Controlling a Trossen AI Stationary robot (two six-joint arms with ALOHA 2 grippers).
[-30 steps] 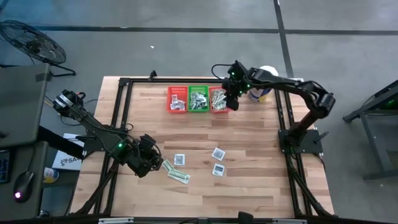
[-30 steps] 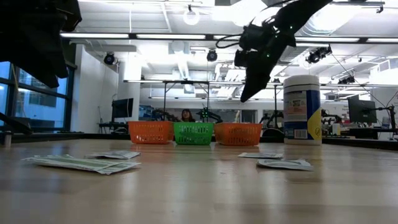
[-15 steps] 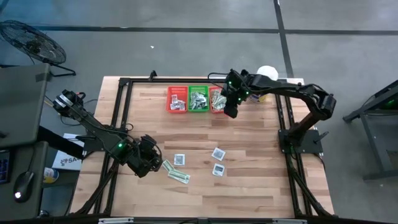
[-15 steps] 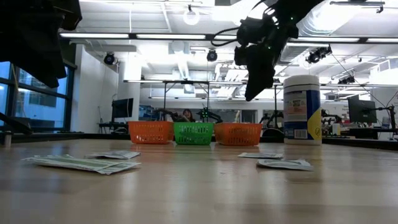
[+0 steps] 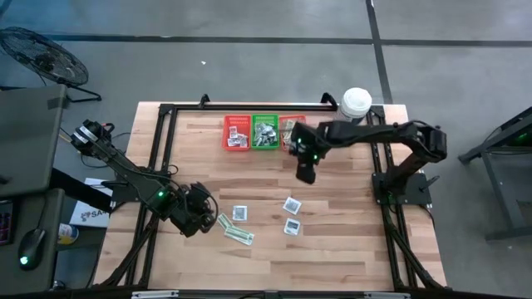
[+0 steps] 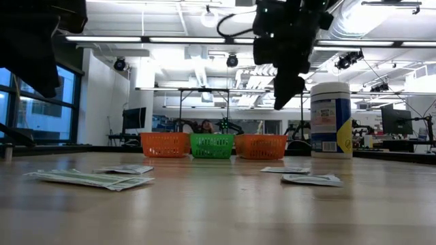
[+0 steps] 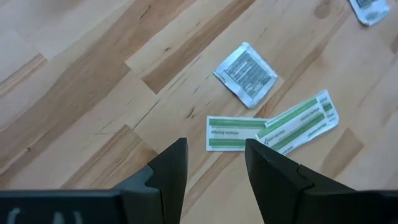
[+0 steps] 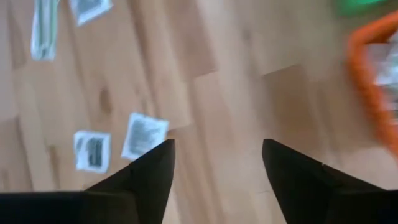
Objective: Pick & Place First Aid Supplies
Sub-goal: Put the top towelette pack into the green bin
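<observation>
Nearest you, the left gripper (image 5: 205, 218) hovers parted and empty beside green-and-white strips (image 5: 237, 234) and squarish packets (image 5: 291, 214) scattered mid-table, while your right gripper (image 5: 305, 173), fingers spread and empty, hangs short of the baskets (image 5: 265, 131).

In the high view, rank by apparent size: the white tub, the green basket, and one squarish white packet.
1. green basket
2. white tub, only slightly smaller, so this order is uncertain
3. squarish white packet, clearly smallest
</observation>
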